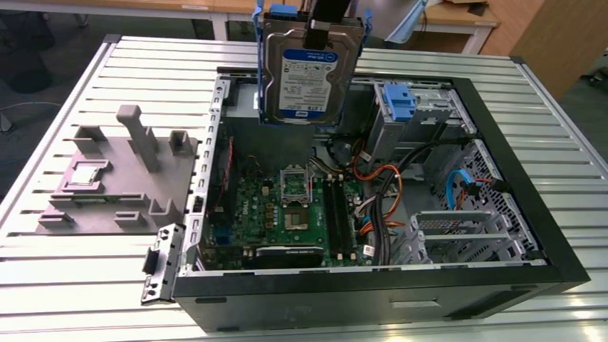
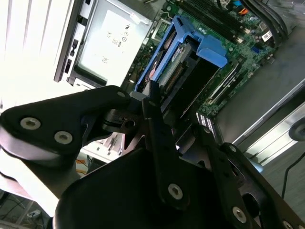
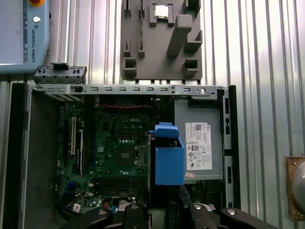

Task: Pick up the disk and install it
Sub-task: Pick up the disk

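Worktop (image 1: 76, 271): ribbed silver metal. Behind: light wooden desks (image 1: 456, 16), brown wood cabinet (image 1: 560, 35). Floor (image 1: 28, 128): dark.

Robotics lab bench setting, slatted aluminium table (image 1: 85, 278) used as work surface, 1 opened computer case (image 1: 380, 303) laid flat on it, 1 grey moulded fixture (image 1: 114, 182) set beside, robot teach pendant (image 3: 21, 38) lying on the slats, wooden desks (image 1: 460, 18) seen behind.

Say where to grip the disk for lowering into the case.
By its upper short end, from above, as the gripper holds it now: the disk hangs upright over the open case, so pinching its flat faces there likely leaves the lower end and the rails of the blue carrier free.
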Motion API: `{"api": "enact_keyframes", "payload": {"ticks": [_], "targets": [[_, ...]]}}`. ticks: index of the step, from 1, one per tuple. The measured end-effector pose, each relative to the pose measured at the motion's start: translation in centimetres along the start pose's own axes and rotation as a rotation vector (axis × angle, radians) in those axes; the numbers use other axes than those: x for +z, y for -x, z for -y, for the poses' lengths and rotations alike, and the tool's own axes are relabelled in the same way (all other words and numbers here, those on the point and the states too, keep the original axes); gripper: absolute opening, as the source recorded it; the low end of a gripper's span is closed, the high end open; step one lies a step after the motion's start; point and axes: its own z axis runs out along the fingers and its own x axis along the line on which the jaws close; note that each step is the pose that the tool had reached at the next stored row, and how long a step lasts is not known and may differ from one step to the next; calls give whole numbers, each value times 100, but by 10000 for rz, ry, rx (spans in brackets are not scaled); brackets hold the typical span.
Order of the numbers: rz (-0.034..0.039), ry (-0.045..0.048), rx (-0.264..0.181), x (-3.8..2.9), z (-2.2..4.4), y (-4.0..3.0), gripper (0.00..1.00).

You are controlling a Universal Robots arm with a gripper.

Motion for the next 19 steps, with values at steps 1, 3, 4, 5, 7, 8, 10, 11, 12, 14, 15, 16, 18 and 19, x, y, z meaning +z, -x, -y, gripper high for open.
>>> {"api": "enact_keyframes", "payload": {"ticks": [1, 3, 4, 5, 7, 8, 10, 11, 12, 14, 15, 16, 18, 19], "targets": [[0, 8, 2, -1, 21, -3, 35], [0, 25, 9, -4, 66, -9, 35], [0, 32, 10, -5, 88, -11, 35], [1, 39, 12, -6, 110, -14, 35], [0, 53, 16, -8, 155, -19, 35], [0, 60, 18, -10, 181, -21, 35], [1, 75, 22, -13, 228, -25, 35], [1, 82, 22, -14, 252, -27, 35], [2, 89, 24, -15, 277, -29, 35], [1, 103, 27, -18, 325, -33, 35], [1, 110, 29, -20, 353, -34, 35], [1, 117, 28, -22, 380, -35, 35], [1, 130, 30, -25, 432, -37, 35], [1, 135, 30, -27, 454, -37, 35]]}}
